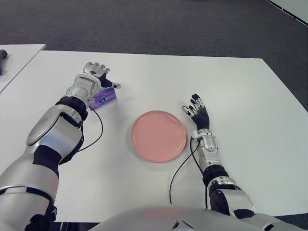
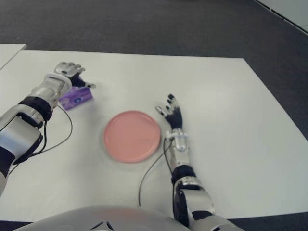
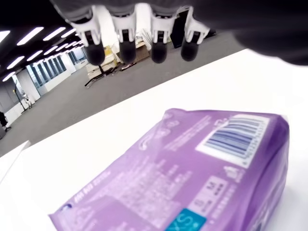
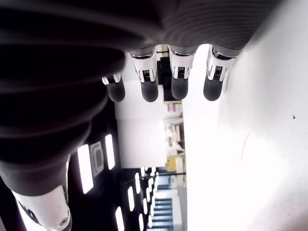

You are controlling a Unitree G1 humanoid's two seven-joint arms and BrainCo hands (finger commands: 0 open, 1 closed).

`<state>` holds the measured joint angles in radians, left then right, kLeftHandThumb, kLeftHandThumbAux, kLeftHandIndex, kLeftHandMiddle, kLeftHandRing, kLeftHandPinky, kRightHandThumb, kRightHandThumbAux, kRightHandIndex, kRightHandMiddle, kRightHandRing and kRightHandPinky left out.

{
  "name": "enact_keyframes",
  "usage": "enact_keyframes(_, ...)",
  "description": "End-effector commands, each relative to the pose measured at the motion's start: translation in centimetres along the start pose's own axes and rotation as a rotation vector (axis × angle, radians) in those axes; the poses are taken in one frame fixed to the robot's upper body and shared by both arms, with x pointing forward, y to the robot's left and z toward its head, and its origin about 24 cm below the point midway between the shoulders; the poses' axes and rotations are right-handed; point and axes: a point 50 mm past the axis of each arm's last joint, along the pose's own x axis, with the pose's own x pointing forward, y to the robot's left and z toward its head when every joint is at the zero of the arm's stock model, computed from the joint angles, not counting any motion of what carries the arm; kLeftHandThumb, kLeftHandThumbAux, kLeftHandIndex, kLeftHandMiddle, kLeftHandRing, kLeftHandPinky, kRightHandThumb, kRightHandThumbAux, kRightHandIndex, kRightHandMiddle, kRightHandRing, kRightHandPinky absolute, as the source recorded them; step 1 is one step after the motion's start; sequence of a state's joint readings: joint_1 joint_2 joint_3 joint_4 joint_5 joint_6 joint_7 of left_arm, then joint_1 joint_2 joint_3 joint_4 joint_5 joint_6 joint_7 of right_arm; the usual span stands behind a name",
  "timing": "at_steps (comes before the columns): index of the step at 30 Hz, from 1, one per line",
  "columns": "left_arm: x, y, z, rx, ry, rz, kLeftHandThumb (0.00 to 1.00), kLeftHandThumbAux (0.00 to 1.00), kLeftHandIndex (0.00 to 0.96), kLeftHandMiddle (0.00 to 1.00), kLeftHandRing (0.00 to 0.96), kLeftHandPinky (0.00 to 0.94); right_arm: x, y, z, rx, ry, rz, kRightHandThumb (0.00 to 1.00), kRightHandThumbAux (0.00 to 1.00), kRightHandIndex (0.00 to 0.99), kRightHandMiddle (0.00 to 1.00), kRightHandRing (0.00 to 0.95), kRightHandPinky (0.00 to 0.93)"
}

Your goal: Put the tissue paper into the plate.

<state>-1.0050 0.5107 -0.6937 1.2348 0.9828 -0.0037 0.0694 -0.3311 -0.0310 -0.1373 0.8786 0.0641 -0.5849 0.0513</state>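
Note:
The tissue paper is a purple plastic pack (image 1: 104,97) lying on the white table (image 1: 250,96), left of the pink plate (image 1: 159,135). My left hand (image 1: 106,77) hovers over the pack's far side. In the left wrist view its fingers (image 3: 126,50) are spread past the pack (image 3: 192,173) and do not close on it. Whether the palm touches the pack is hidden. Nothing lies in the plate. My right hand (image 1: 196,110) shows just right of the plate, fingers (image 4: 179,86) stretched out and holding nothing.
Black cables (image 1: 180,168) trail from both wrists across the table near the plate. A second white table (image 1: 17,57) stands at the far left with a dark object (image 1: 2,55) on its edge. Dark carpet lies beyond the far edge.

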Motion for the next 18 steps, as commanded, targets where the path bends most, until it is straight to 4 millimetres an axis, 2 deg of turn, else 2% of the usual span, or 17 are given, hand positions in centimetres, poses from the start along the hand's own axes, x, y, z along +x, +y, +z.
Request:
enact_keyframes(1,0.0,0.4,-0.7,0.031,0.013,-0.008,0.069,0.071,0.000,0.000,0.000,0.000,-2.3,-0.6,-3.1,0.017,0.160,-0.027,0.081,0.718,0.000,0.000,0.000,0.020)
enact_keyframes(18,-0.5,1.4,-2.6,0.072,0.074,0.065,0.059,0.084,0.000,0.000,0.000,0.000,-2.1,-0.8,-3.2,0.003,0.169,-0.010,0.061,0.726,0.000,0.000,0.000,0.014)
